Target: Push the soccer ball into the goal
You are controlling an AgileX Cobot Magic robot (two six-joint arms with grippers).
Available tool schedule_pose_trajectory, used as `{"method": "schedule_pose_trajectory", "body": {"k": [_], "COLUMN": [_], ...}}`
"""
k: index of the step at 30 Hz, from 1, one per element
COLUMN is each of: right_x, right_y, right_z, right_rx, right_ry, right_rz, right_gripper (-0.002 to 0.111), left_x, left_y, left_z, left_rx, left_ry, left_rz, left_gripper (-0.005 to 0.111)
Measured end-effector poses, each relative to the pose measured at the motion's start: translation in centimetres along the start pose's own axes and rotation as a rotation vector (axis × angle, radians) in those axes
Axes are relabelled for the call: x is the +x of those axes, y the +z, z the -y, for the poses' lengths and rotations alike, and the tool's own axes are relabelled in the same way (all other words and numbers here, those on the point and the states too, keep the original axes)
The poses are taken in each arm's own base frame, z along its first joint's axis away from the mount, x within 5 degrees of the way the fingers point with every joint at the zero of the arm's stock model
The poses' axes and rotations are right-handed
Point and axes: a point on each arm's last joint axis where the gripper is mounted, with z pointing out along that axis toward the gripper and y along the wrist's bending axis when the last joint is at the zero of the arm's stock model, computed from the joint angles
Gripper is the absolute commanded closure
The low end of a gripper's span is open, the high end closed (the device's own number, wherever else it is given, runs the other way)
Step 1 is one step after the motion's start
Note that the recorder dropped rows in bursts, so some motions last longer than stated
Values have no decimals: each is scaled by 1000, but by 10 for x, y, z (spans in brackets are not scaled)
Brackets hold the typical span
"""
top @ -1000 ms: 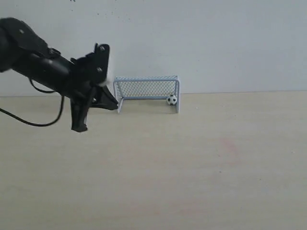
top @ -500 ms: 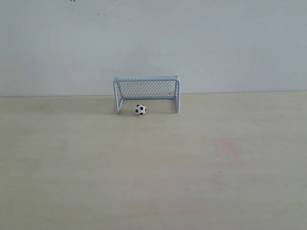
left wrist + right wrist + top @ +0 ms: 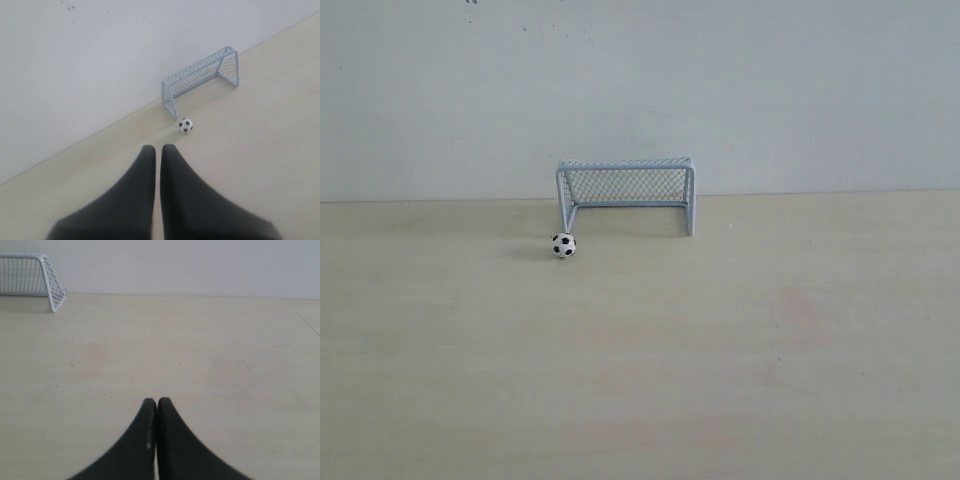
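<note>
The soccer ball (image 3: pixel 564 245) lies on the table just outside the goal (image 3: pixel 626 192), in front of its left post. The left wrist view shows the same: ball (image 3: pixel 185 125) beside the near post of the goal (image 3: pixel 200 80). My left gripper (image 3: pixel 158 148) is shut, empty, well back from the ball. Shut and empty too, my right gripper (image 3: pixel 157 401) hovers over bare table, with the goal's (image 3: pixel 35 276) end far off. Neither gripper appears in the exterior view.
A pale wooden table (image 3: pixel 720 350) runs back to a plain white wall (image 3: pixel 770 90) right behind the goal. The table's edge (image 3: pixel 302 315) shows far off in the right wrist view.
One second ago the left arm stood by the goal with the ball inside at its right post. The arm has left the exterior view, and the ball now lies outside the left post.
</note>
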Motion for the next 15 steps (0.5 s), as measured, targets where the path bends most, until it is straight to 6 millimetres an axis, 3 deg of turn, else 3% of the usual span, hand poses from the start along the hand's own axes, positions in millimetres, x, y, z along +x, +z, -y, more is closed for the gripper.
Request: {"method": "schedule_pose_trajectory", "body": {"k": [5, 15], "right_x": [0, 0], "right_y": [0, 0], "right_z": [0, 0], "right_rx": [0, 0], "right_ry": [0, 0], "right_rz": [0, 0], "right_gripper": [108, 108], "left_x": [-4, -4], "left_y": [-9, -9], "left_z": [7, 7], "left_rx": [-16, -15], "left_ry": [23, 20], "left_rz": [26, 27], "left_gripper": [102, 102]}}
